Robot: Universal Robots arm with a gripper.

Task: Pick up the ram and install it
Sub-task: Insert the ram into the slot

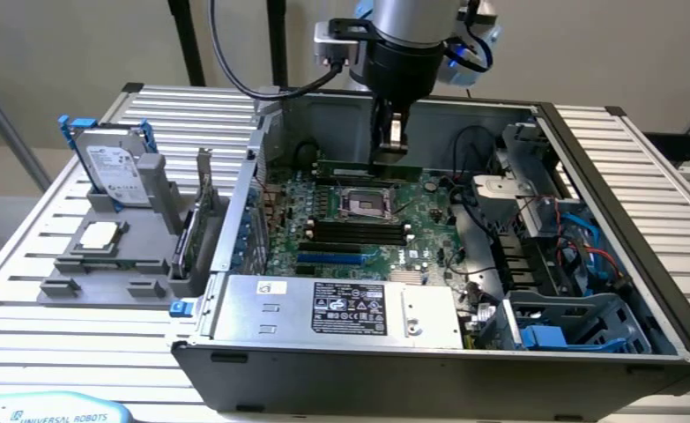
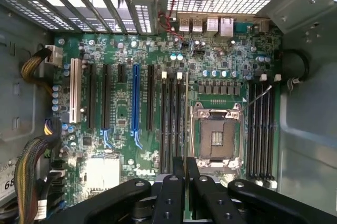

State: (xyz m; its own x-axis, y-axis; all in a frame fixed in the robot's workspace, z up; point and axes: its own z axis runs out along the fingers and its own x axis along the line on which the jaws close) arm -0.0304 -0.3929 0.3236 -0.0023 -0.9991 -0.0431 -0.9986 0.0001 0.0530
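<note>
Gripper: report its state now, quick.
Gripper: fingers closed on the ram, holding it above the motherboard inside the open case.

The ram (image 1: 351, 167) is a long, thin green circuit-board stick; it stands upright on its long edge and lies level, running across the exterior view from left to right. It is in the air over the motherboard (image 1: 429, 211), between the processor socket (image 1: 362, 204) and the near black memory slots (image 1: 357, 231) and parallel to those slots; the gripper (image 1: 394, 154) pinches its top edge near the middle; it is not seated in a slot.
</note>
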